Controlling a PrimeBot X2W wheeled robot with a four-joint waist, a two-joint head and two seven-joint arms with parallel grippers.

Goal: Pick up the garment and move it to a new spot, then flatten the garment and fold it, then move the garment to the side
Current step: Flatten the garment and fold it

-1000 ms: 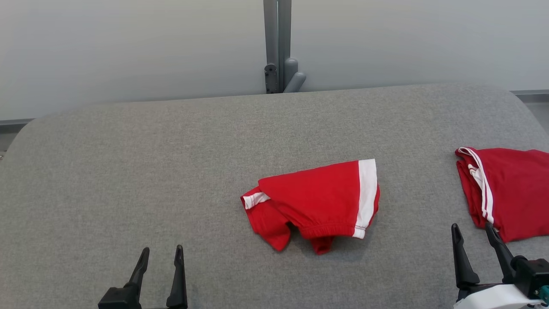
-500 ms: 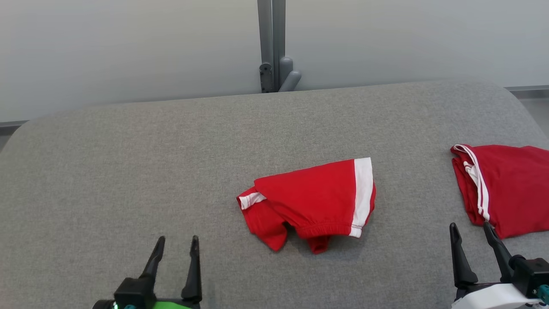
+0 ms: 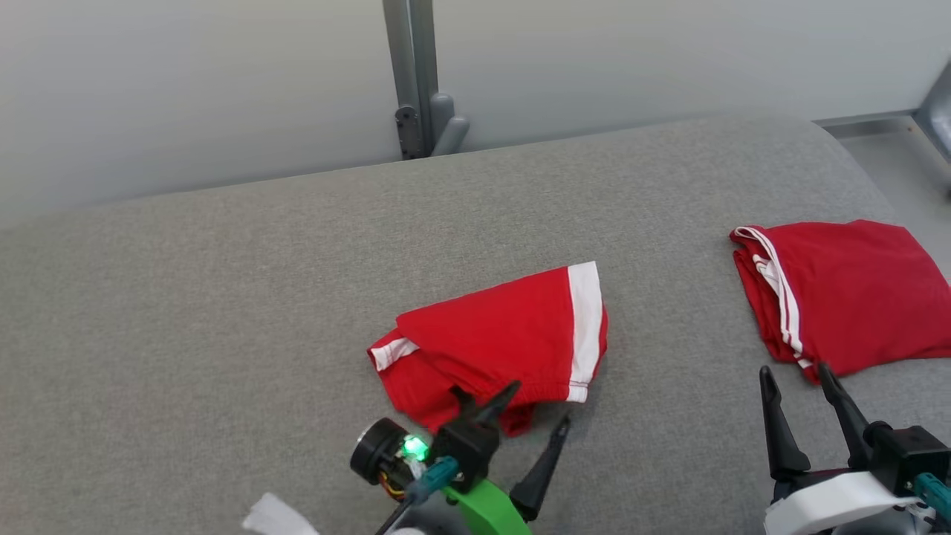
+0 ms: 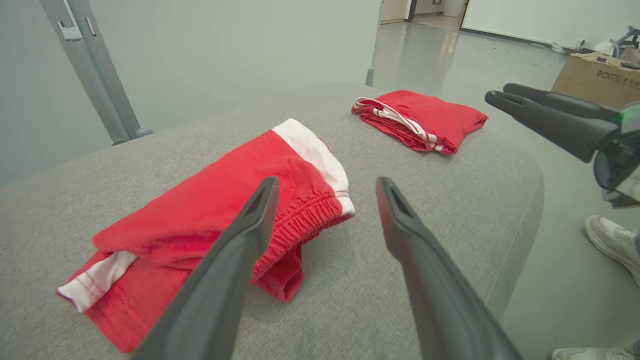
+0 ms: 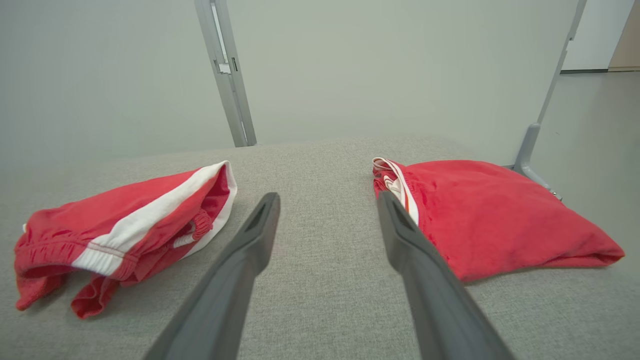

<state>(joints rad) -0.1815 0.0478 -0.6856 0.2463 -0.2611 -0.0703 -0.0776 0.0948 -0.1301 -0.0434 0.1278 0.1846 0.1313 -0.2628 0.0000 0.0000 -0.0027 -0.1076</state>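
The garment (image 3: 498, 334), red shorts with a white band, lies crumpled about the middle of the grey padded tabletop (image 3: 186, 297), a little toward its near edge. It looks light, soft and limp, so I'd expect it to sag and bunch from any single hold. The gathered elastic waistband on its near side seems the firmest place to pinch. The left claw (image 3: 539, 405) hangs right there, spread wide and empty, one finger over that waistband. The right claw (image 3: 793, 371) is likewise parted and empty, near a second, folded red garment (image 3: 847, 290) by the right edge.
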